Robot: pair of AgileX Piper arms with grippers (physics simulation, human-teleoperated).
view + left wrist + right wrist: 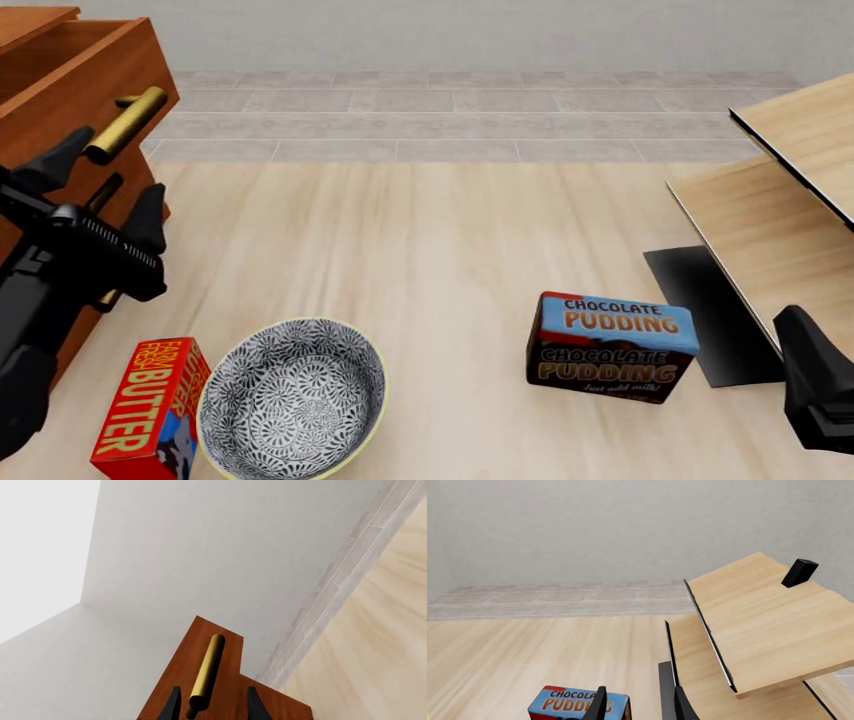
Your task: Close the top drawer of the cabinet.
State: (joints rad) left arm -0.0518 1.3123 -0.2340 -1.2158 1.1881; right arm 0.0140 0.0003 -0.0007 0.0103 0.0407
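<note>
Reddish-brown cabinet (pixel 54 120) stood at far left of the pale wooden surface (pixel 454 250). Top drawer (pixel 74 75) appeared pulled out from the cabinet body; its brass handle (pixel 124 124) faced right. Left gripper (pixel 100 195) was at the drawer front, jaws spread open to either side of the handle, not pinching it; left wrist view showed the handle (pixel 207 672) between both fingers (pixel 172 705). Right gripper (pixel 637 705) sat near right, only partly visible in front view; wrist view showed its jaws apart, holding nothing, to the right of the chocolate pudding box (pixel 611 345). Patterned bowl (pixel 294 400) and butter box (pixel 144 405) lay near left. Wooden shelf unit (pixel 787 190) was at right.
</note>
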